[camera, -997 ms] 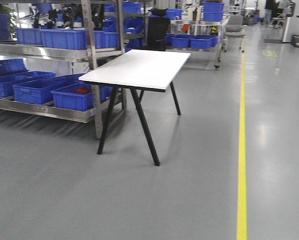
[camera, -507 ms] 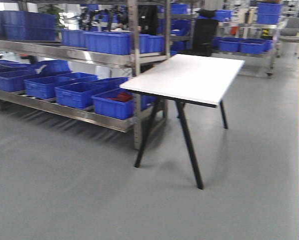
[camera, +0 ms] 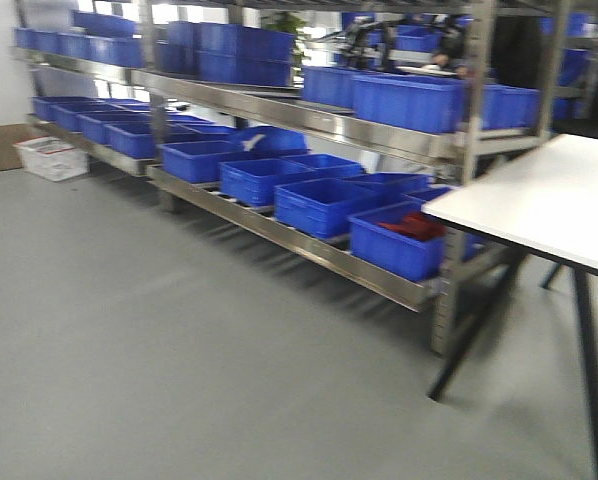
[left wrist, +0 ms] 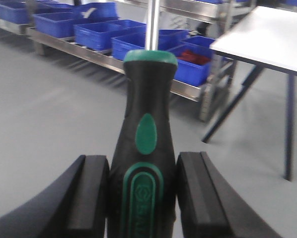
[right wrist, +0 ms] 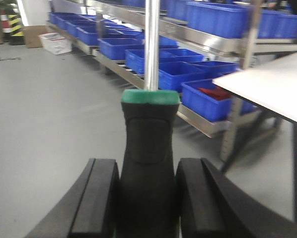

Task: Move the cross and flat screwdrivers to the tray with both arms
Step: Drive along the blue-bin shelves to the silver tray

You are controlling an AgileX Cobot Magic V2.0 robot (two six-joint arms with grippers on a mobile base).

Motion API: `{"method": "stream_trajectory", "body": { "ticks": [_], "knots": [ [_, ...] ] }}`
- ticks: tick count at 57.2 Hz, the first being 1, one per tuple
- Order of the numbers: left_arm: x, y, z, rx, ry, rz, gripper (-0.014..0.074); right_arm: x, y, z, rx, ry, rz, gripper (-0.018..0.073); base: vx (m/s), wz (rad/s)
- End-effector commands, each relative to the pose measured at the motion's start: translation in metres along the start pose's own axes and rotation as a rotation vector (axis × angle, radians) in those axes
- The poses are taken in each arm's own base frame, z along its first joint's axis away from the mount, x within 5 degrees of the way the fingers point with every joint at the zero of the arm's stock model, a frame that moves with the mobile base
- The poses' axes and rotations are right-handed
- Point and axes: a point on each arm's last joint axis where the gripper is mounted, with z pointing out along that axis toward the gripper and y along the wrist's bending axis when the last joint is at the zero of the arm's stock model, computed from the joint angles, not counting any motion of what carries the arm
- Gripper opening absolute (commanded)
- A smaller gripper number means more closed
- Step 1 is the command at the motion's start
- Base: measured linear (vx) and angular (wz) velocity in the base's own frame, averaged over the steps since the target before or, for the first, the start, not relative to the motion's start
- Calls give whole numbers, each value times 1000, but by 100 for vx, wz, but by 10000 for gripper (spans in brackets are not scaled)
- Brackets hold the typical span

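In left end effector (left wrist: pixel 142 173): screwdriver (left wrist: pixel 146 111); right end effector (right wrist: pixel 147 176): second screwdriver (right wrist: pixel 149 131).

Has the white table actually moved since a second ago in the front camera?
No. The white table still stands by the same rack post and blue bin; all slid right in frame together, so the view swung left.

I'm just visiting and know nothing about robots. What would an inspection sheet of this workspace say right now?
Surface: white table, visible part bare.
Job's things: left screwdriver, right screwdriver, both held; tray: nothing seen.
Clutter: red items in one blue bin.
Grippers: left gripper shut on left screwdriver; right gripper shut on right screwdriver.
Cables: some loose on the floor at far left.
Surroundings: steel shelving with blue bins, grey floor, white box.
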Motion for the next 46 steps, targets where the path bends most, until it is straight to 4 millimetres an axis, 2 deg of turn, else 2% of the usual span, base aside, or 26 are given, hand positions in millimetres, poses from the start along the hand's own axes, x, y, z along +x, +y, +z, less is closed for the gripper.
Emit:
{"method": "stream_trajectory", "body": {
  "ticks": [1,24,46],
  "knots": [
    [-17,-2,-6,8,-119,-13,0,-17,-1,-5,16,-124,2,-8,54,60],
    [-17,-2,-6,8,-120,-13,0,-17,-1,-5,17,-125,2,-8,55,49],
    [-17,-2,-6,8,-120,-13,0,-17,-1,-5,17,-124,2,-8,58,34]
  ]
}}
